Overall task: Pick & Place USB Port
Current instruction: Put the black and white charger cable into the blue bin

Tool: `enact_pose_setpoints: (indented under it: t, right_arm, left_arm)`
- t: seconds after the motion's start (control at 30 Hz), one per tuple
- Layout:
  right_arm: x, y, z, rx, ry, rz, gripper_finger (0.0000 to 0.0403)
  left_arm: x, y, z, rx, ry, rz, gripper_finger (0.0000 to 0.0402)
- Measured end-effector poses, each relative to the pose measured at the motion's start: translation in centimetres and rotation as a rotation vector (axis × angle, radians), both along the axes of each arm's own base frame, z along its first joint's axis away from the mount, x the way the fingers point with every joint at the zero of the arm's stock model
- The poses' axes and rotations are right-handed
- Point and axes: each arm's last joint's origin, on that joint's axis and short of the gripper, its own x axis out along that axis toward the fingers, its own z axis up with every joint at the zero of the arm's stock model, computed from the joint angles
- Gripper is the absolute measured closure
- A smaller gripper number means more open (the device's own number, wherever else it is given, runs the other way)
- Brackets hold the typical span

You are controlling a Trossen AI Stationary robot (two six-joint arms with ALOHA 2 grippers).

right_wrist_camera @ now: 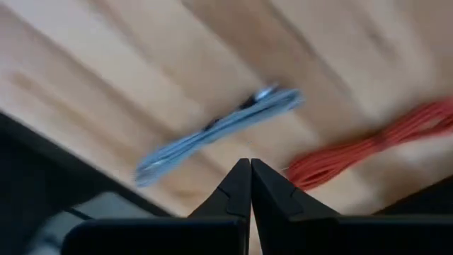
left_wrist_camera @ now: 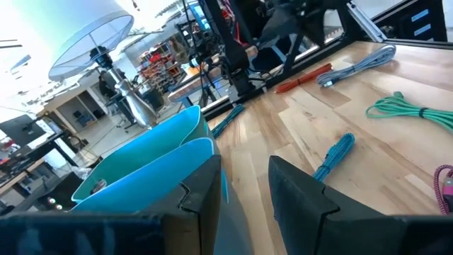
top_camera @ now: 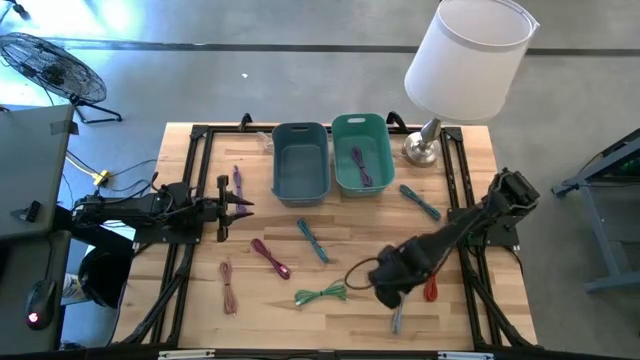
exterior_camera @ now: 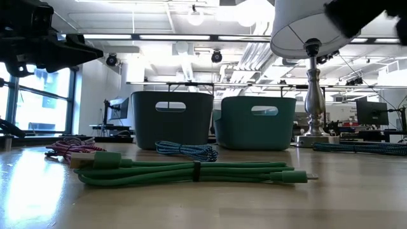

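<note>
Several bundled USB cables lie flat on the wooden table: green [top_camera: 322,294], magenta [top_camera: 270,257], teal [top_camera: 312,240], pale pink [top_camera: 229,285], purple [top_camera: 237,180], blue [top_camera: 420,202]. Near the front edge are a grey-blue cable [right_wrist_camera: 219,127] and an orange-red one [right_wrist_camera: 368,149]. My right gripper [right_wrist_camera: 250,164] hangs shut above the table near these two, pointing steeply down and touching neither. My left gripper [left_wrist_camera: 244,177] waits open and level at the table's left side [top_camera: 238,207], holding nothing.
A blue-grey bin [top_camera: 300,160] and a teal bin [top_camera: 362,153] holding a purple cable [top_camera: 360,165] stand at the far middle. At the far right stands a lamp [top_camera: 465,60] with a white shade. Black frame rails [top_camera: 190,180] run along both sides of the table.
</note>
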Motion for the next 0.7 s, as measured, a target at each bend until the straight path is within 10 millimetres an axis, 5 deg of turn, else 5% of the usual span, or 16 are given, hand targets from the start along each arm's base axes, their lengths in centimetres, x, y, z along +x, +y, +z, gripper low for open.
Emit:
enact_pose_setpoints:
  t: [0.3, 0.7]
  right_arm:
    - [0.9, 3.6, 0.8, 0.090, -0.249, -0.139, 0.0401]
    - [-1.5, 5.8, -0.6, 0.112, -0.130, -0.322, 0.0343]
  left_arm:
    - [0.0, -0.1, -0.1, -0.031, 0.013, -0.027, 0.0286]
    - [0.0, -0.2, -0.1, -0.158, 0.016, -0.074, 0.0286]
